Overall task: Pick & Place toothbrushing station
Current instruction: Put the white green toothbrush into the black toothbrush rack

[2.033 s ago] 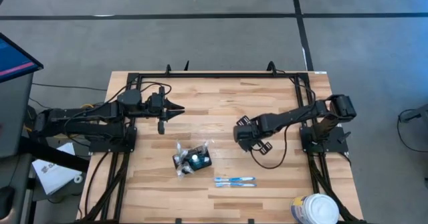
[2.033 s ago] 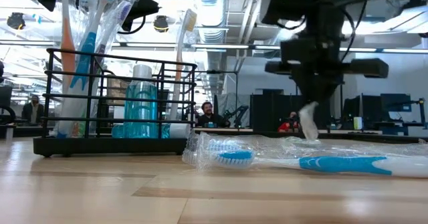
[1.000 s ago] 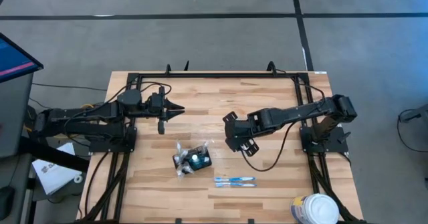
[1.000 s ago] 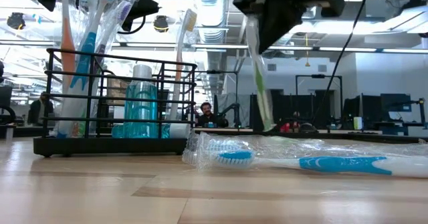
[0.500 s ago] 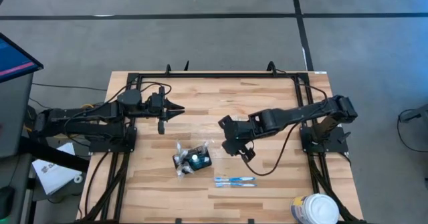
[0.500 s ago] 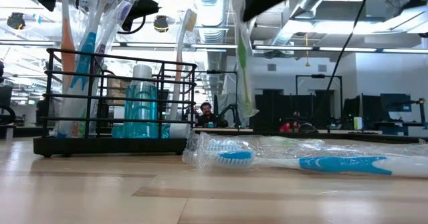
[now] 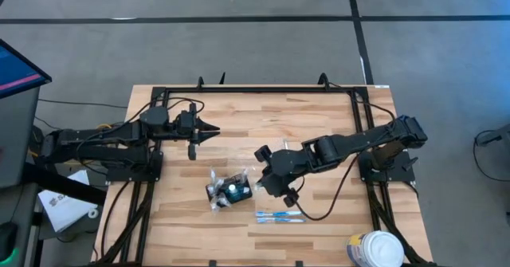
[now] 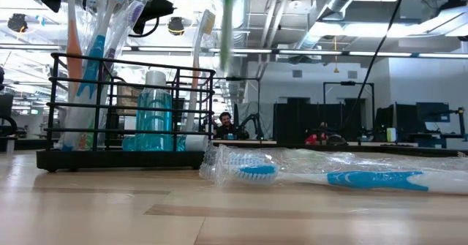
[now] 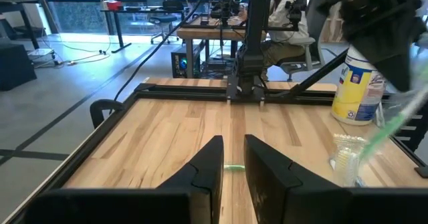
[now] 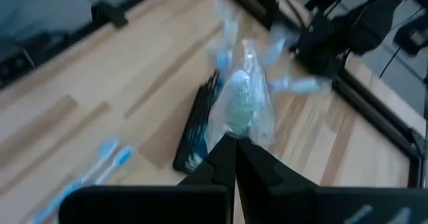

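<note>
Sitting at the left side of the table, the left gripper (image 7: 215, 130) hasn't budged across the frames; its wrist view shows the fingers (image 9: 200, 174) a narrow gap apart with nothing between them. Moving right, the toothbrushing station (image 7: 231, 189) stands near the table's middle, a black wire holder stuffed with wrapped brushes and a blue bottle, same spot as before. The big change is the right gripper (image 7: 267, 183): two seconds ago it was well off toward the right side, and since then it's been swinging left until it now hangs just beside the station's right edge. Its fingers (image 10: 224, 158) are pinched together on a wrapped green toothbrush (image 8: 228, 25).

The low view is the one that really shows that brush hanging upright, a blurred green streak above the station's right end, which has slid leftward frame by frame. It also shows a packaged blue toothbrush (image 8: 329, 175) lying flat on the wood in front, unmoved. From overhead that's a pair of blue brushes (image 7: 279, 215) to the station's lower right, plus a white tub (image 7: 374, 249) at the table's near right corner, which the left wrist view also catches.
</note>
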`<state>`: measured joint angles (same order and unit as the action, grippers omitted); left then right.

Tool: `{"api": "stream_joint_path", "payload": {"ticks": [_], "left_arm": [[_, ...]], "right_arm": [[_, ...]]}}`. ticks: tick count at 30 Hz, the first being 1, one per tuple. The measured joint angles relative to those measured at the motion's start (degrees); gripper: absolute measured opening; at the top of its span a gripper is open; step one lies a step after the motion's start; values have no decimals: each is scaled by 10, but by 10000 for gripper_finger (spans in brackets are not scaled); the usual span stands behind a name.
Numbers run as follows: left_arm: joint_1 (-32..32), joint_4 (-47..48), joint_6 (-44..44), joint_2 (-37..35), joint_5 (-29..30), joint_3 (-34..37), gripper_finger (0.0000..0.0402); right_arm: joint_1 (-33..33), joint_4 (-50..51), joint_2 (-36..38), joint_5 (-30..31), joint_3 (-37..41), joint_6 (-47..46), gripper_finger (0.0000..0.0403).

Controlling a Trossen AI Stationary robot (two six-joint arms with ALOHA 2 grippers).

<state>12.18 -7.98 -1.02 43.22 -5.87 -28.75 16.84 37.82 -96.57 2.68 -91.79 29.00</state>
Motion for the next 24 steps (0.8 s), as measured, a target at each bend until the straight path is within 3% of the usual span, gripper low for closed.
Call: {"api": "stream_joint_path", "payload": {"ticks": [24], "left_arm": [[0, 0, 0, 0, 0, 0, 53]], "right_arm": [[-4, -96, -14, -72, 7, -36, 0]]}}
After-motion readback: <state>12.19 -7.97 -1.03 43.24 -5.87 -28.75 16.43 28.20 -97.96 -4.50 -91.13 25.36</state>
